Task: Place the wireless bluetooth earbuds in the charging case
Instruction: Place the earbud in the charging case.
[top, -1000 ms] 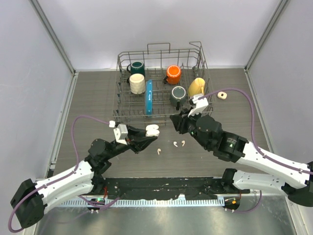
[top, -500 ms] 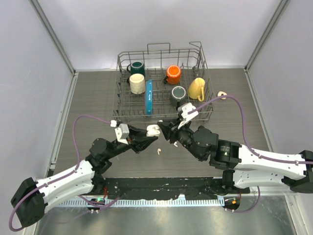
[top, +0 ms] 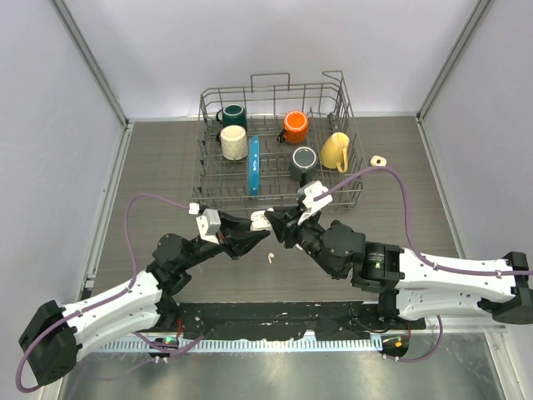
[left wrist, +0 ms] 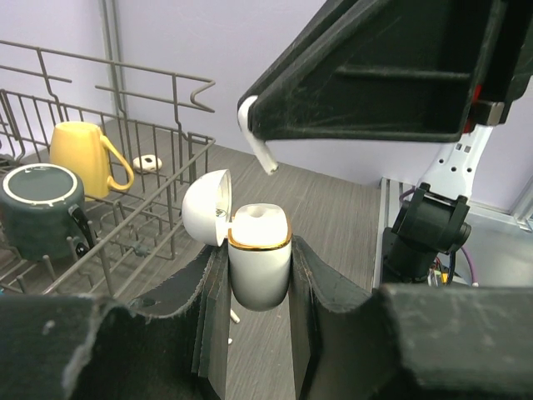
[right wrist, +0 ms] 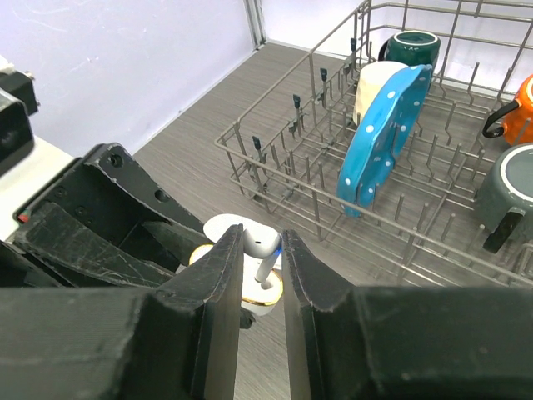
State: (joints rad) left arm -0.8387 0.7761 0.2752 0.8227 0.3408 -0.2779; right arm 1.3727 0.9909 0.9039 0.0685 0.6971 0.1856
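Observation:
My left gripper (top: pixel 255 225) is shut on the white charging case (top: pixel 261 221), held upright above the table with its lid open. In the left wrist view the case (left wrist: pixel 260 260) sits between the fingers and its lid (left wrist: pixel 205 208) tips to the left. My right gripper (top: pixel 279 227) is shut on one white earbud (right wrist: pixel 266 245), stem down, just above the case's gold-rimmed opening (right wrist: pixel 268 302). That earbud also shows in the left wrist view (left wrist: pixel 253 133). One loose earbud (top: pixel 270 258) lies on the table below the case. Any other earbuds are hidden.
A wire dish rack (top: pixel 215 190) stands behind the grippers. It holds a blue plate (top: pixel 253 166) and teal (top: pixel 233 114), cream (top: pixel 234 142), orange (top: pixel 295 127), grey (top: pixel 304 159) and yellow (top: pixel 335 152) mugs. A small beige ring (top: pixel 379 160) lies right of the rack.
My right arm has swung left from in front of the rack to the case, bringing the earbud over it. The left gripper and case have stayed put.

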